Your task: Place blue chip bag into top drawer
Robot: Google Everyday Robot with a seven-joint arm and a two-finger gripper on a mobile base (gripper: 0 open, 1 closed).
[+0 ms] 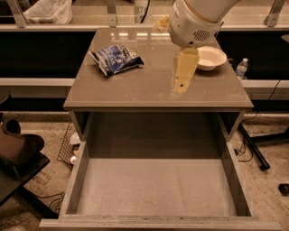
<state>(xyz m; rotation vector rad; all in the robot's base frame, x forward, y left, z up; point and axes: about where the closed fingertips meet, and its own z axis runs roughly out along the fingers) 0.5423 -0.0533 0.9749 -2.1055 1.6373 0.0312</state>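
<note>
Standing pulled out toward six o'clock, the wide, shallow grey-brown top drawer (158,189) showed a flat pale bottom with nothing lying in it. The opening part of the job looked done and the placing did not. Above it, the flat grey-brown worktop (135,92) carried the task's thing. The small crinkled dark-blue foil chip bag (116,60) lay toward ten o'clock on that surface, untouched and well apart from the robot.

The pale cream hand (184,74) hung over the worktop's right half, at about three o'clock from the bag. A shallow white bowl (210,57) sat just beside it at its two o'clock. The hand had hold of nothing that could be seen, and it was fully open. By my reading, everything else was left to do: reaching across to the bag, grasping it, lifting it, carrying it toward six o'clock and letting go over the drawer.

The rounded white arm housing (194,20) ran off the top edge at twelve o'clock, so the rest of the arm was cut off. The drawer's front lip was clipped by the lower edge. A dark brown shape (18,149) at nine o'clock was too shadowed to name. A white plastic bag (48,11) at eleven o'clock was partly cropped. A small clear bottle (241,68) stood past the worktop's right edge, and what it rested on was hard to make out.
</note>
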